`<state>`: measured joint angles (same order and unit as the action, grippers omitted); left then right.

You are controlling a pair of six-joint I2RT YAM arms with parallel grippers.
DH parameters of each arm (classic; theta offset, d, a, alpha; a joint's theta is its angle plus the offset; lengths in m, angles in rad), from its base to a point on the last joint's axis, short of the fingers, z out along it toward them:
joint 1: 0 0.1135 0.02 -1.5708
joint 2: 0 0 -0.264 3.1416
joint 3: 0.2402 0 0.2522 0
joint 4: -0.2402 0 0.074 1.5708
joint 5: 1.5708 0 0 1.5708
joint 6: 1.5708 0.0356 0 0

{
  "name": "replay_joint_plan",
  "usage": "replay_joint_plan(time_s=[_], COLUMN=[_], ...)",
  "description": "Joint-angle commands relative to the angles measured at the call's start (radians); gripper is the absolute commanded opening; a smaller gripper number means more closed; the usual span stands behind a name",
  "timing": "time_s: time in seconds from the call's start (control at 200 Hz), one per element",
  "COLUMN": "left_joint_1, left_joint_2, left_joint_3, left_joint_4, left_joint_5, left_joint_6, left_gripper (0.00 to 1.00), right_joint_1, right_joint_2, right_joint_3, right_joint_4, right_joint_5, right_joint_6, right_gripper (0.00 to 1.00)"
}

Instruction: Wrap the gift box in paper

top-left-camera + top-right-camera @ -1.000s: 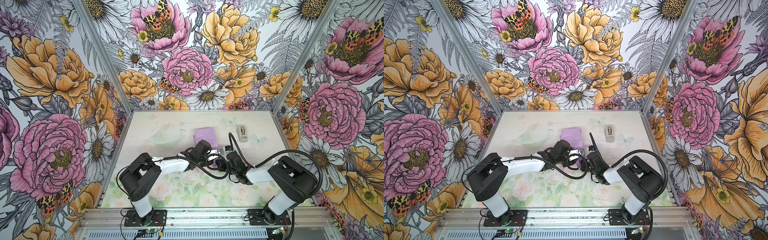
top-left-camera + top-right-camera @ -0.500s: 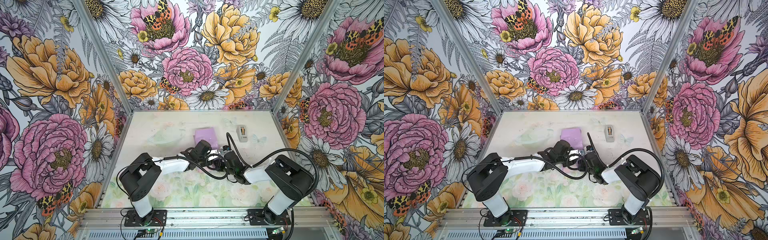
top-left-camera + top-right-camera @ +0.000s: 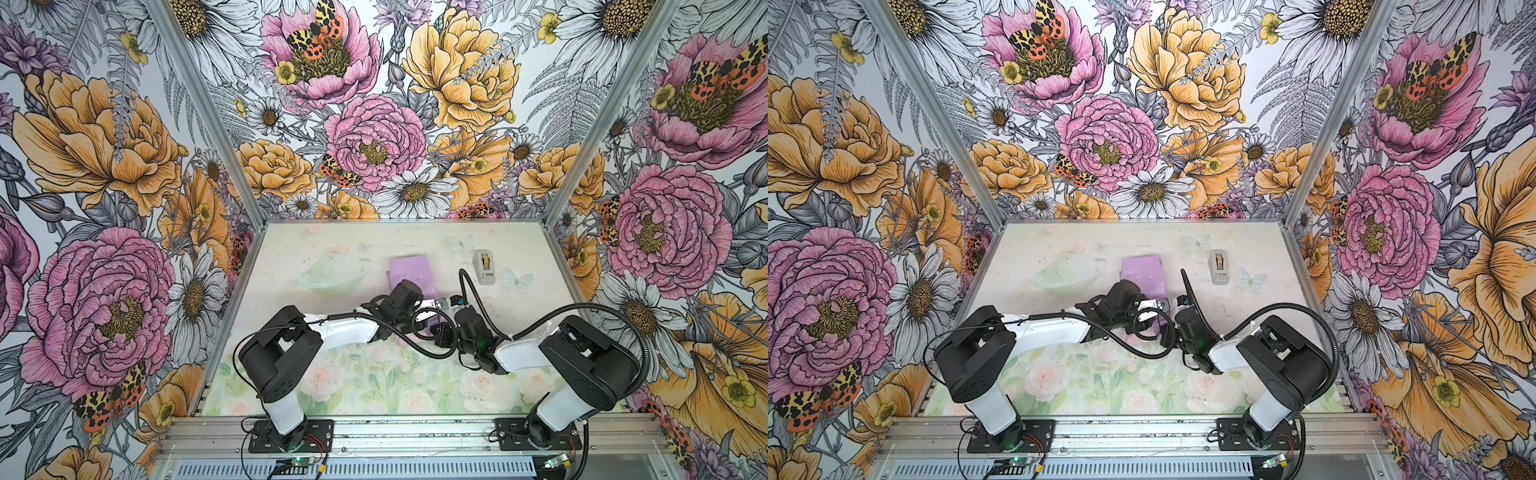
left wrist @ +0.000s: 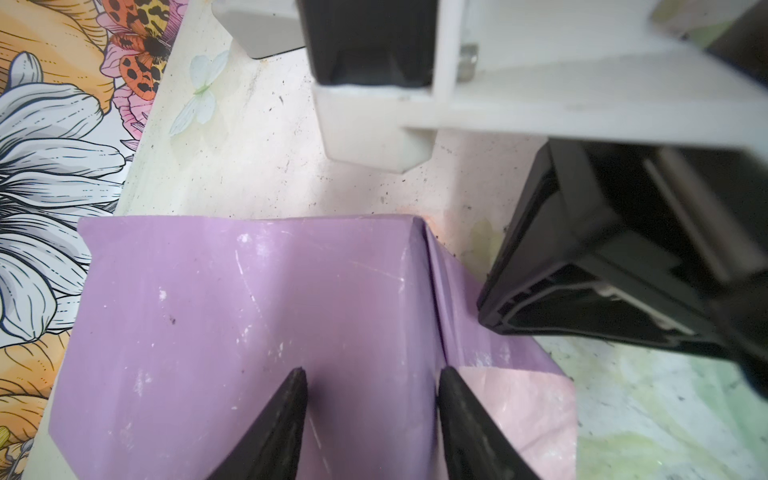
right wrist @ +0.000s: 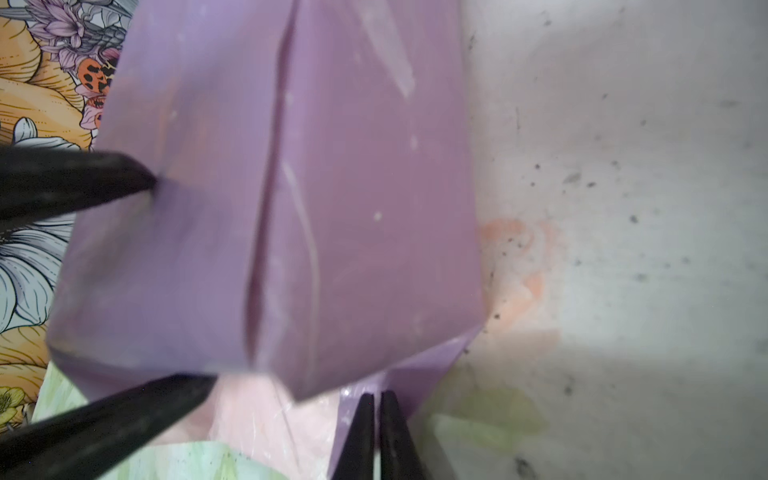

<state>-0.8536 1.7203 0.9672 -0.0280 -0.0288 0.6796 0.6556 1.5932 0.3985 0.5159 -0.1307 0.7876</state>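
**Box under wraps, both tools working the near end**

The gift box sits around the middle of the tabletop, a little toward the far side, and none of its own surface shows. The paper covers it completely, lilac face out.

The left tool comes in from the left with its fingers moderately spread, holding nothing, both tips planted on the wrapped top. That looks like a hold-down: pinning the parcel so the paper can't spring open and the box can't slide while the end is worked.

The right tool has its jaws drawn almost together at the parcel's near right corner, and it appears to pinch the tip of a pointed flap of the paper. My read is that this is the end fold, with the flap gripped so it can be pulled up against the box.

The sheet itself is scuffed, with pale scratches and white flecks, and its creases at the box edges are sharp. Some pale pink inner face shows at the near end, where the paper is not yet closed.

The tape dispenser stands apart to the right and a bit farther back, with neither tool on it.
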Motion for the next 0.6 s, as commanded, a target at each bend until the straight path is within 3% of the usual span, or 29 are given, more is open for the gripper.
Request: replay_joint_plan(time_s=[0.0, 0.185, 0.375, 0.475, 0.595], left_joint_1=[-0.005, -0.005, -0.001, 0.013, 0.057], left_joint_2=[-0.019, -0.040, -0.142, -0.208, -0.270], left_joint_3=[-0.015, 0.005, 0.039, 0.057, 0.098], left_joint_4=[-0.012, -0.012, -0.012, -0.044, -0.149], left_joint_5=[0.043, 0.050, 0.027, -0.003, -0.049], left_joint_6=[-0.015, -0.058, -0.182, -0.300, -0.533], left_gripper=[0.52, 0.55, 0.70, 0.74, 0.78], right_joint_1=[0.012, 0.013, -0.033, -0.105, -0.178], right_joint_2=[-0.031, -0.131, -0.380, -0.450, -0.438], right_joint_3=[-0.011, -0.003, 0.082, 0.141, 0.248], right_joint_4=[-0.052, -0.142, -0.471, -0.600, -0.707], right_joint_5=[-0.066, -0.067, -0.030, -0.063, -0.119], right_joint_6=[-0.032, -0.052, -0.118, -0.154, -0.199], right_gripper=[0.09, 0.12, 0.33, 0.40, 0.43])
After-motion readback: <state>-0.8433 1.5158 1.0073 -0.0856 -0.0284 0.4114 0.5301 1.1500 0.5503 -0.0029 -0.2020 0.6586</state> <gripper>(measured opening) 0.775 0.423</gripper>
